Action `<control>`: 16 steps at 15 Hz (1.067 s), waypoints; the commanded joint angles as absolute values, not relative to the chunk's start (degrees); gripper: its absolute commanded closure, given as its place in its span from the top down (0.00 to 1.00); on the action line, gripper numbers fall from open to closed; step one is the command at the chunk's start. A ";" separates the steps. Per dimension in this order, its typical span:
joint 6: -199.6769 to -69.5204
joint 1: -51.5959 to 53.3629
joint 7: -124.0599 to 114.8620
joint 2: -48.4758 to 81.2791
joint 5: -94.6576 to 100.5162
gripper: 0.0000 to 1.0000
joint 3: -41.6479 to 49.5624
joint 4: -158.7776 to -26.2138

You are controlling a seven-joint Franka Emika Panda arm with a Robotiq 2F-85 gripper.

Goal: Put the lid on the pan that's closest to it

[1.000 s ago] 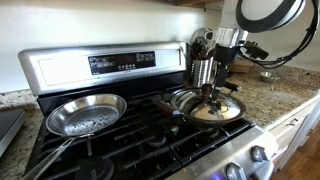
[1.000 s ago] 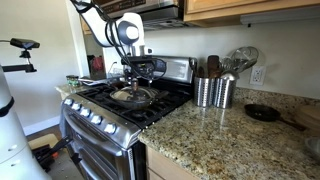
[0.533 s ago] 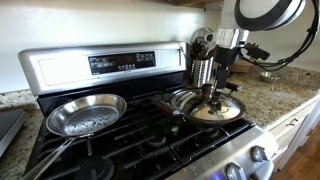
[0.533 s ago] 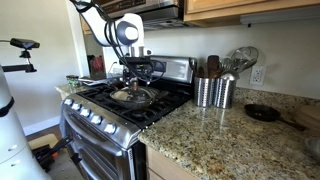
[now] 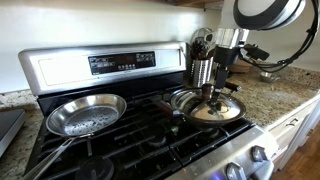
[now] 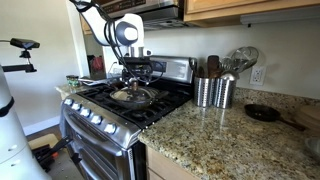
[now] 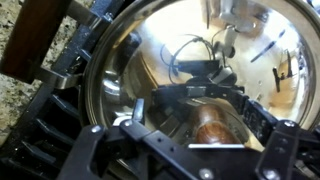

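We find the gripper (image 5: 214, 94) lowered over the centre knob of the round shiny steel lid; its open jaws do not clamp the knob. The lid lies on a wooden-handled frying pan (image 5: 176, 98) on the steel gas stove (image 5: 110, 63). A shiny silver steel pan (image 5: 85, 114) sits apart.

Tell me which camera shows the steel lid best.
An exterior view: the lid shows whole, rim included. The wrist view is closer but crops it amid reflections; in an exterior view from farther off it is small.
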State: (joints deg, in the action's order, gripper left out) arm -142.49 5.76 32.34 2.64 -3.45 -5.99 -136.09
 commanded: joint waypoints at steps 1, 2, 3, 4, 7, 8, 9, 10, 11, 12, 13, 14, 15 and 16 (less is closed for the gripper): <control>-142.35 5.48 32.26 2.65 -3.40 1.00 -6.29 -136.01; -143.32 5.47 32.40 2.99 -4.30 1.00 -6.36 -136.24; -143.69 5.30 33.19 2.75 -5.78 1.00 -6.38 -136.26; -143.76 5.20 33.90 2.66 -7.16 1.00 -6.43 -136.04; -143.90 5.21 34.74 2.61 -9.43 1.00 -6.48 -135.16; -143.77 5.24 34.81 2.59 -9.86 1.00 -6.50 -134.70; -143.40 5.28 34.72 2.66 -10.08 1.00 -6.52 -134.23; -142.94 5.29 34.74 2.78 -10.40 1.00 -6.56 -133.78; -142.89 5.32 35.00 3.15 -10.88 1.00 -6.64 -133.40; -142.70 5.36 35.38 3.81 -11.70 1.00 -6.79 -132.79; -142.59 5.39 35.02 4.42 -11.85 1.00 -6.89 -132.24; -141.84 5.37 35.14 5.30 -12.52 1.00 -7.08 -131.36; -141.44 5.32 34.68 5.90 -12.67 1.00 -7.25 -130.86; -141.03 5.31 34.56 6.59 -12.78 0.91 -7.54 -130.32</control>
State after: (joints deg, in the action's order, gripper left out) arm -142.90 5.77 33.64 4.37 -11.20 -6.82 -132.70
